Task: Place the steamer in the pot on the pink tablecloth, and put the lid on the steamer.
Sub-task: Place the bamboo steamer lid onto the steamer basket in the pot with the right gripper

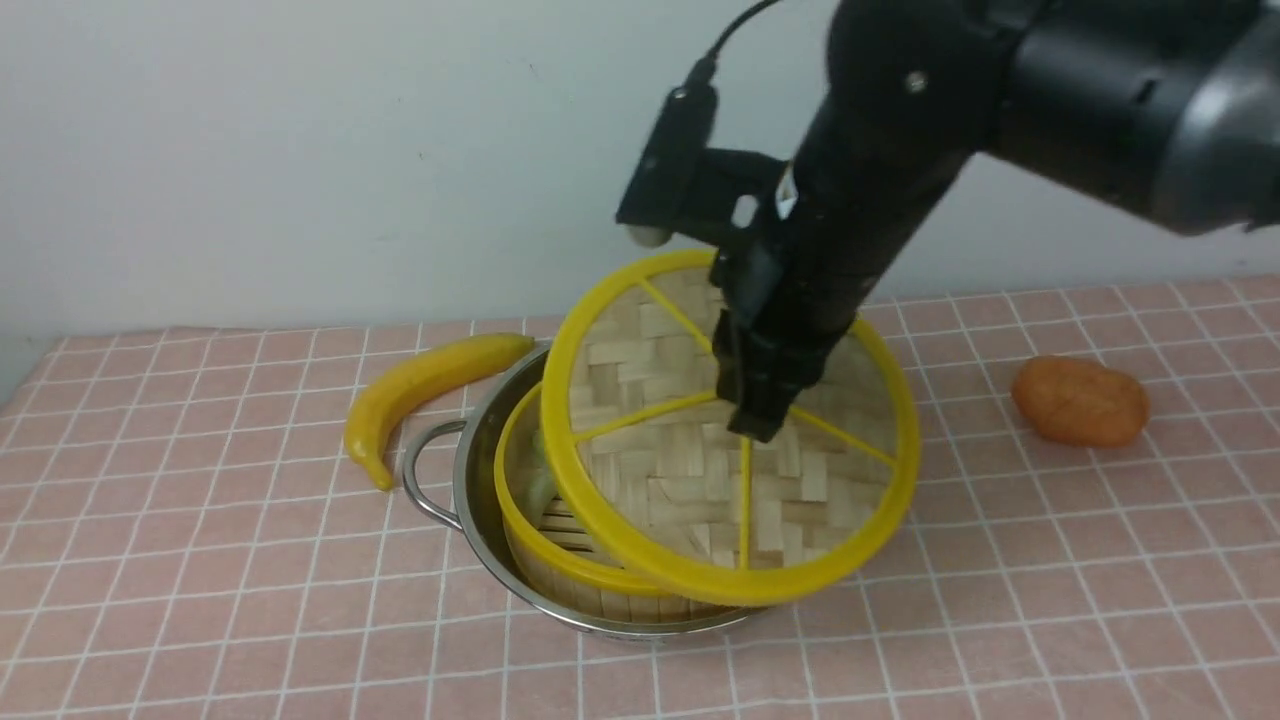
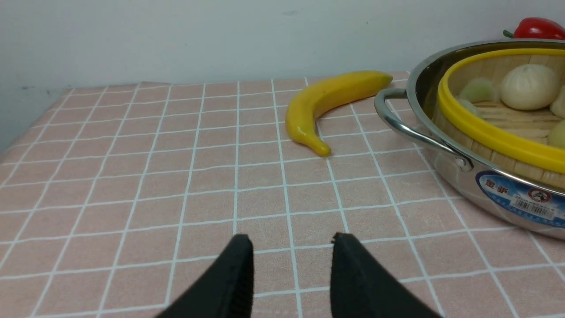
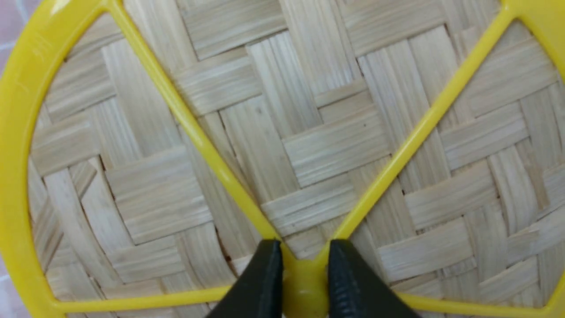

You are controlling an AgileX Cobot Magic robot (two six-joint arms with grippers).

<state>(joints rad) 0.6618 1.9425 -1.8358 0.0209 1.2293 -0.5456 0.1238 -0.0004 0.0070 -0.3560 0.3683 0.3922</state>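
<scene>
The right gripper [image 3: 302, 265] clamps the lid [image 1: 700, 500] by its centre knob [image 3: 303, 289], probably light, stiff, tilt-prone; left gripper [image 2: 292, 238] gapes empty.

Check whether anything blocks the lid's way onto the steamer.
Nothing visible does. The right tool holds the lid by its knob, tilted over the steamer in the pot; only buns lie inside, below its rim.

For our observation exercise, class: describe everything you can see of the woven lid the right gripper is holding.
The lid is a flat round disc of pale woven bamboo strips, with a thick yellow rim, thin yellow spokes and a small yellow centre knob. The right gripper is shut on that knob. The lid hangs tilted over the steamer in the pot, not yet seated; whether its lower edge touches the steamer cannot be told.
</scene>
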